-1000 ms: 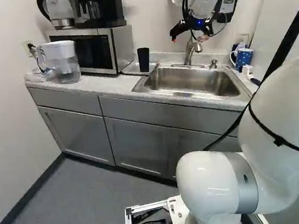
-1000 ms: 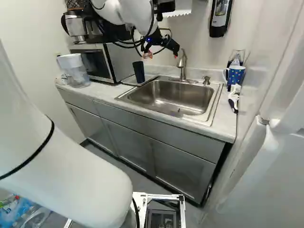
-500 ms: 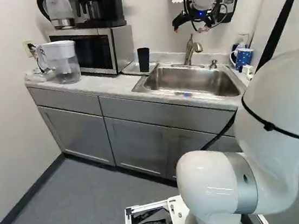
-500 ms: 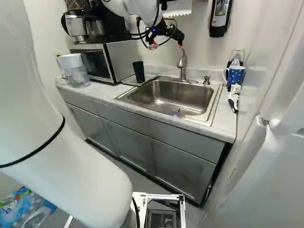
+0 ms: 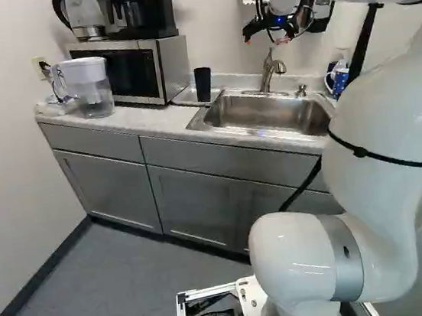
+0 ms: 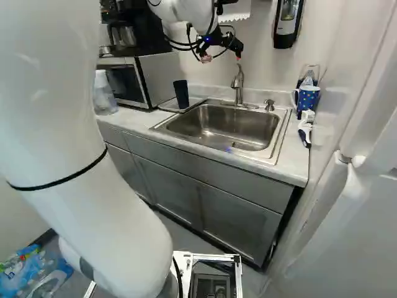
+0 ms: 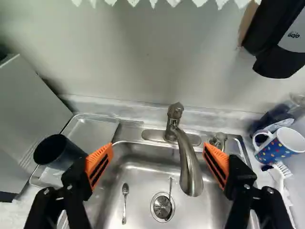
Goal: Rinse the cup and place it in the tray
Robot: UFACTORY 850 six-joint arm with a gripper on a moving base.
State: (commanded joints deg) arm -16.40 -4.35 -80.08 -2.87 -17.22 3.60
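In the right base view my gripper [image 6: 222, 58] hangs high by the faucet [image 6: 237, 84]. Seen from the wrist, the gripper [image 7: 157, 164] stands wide open above the sink [image 7: 143, 164], nothing between its orange pads, the faucet [image 7: 188, 162] beyond and below them. A dark cup [image 7: 55, 151] is upright on the metal tray [image 7: 95, 131] left of the sink, outside the fingers and partly behind one of them. The same cup [image 5: 203, 84] shows beside the microwave in the left base view.
Two spoons [image 7: 125, 202] lie in the sink, one across the drain. A dotted mug [image 6: 307, 98] and a brush [image 6: 304, 129] are right of it. The microwave [image 5: 169, 64] and a pitcher [image 5: 93, 88] stand left. A soap dispenser [image 6: 288, 23] hangs on the wall.
My gripper has risen and shifted rightward in the right base view, staying open. The arm's big links have swung left in the left base view and right in the other. Base and cup are unmoved.
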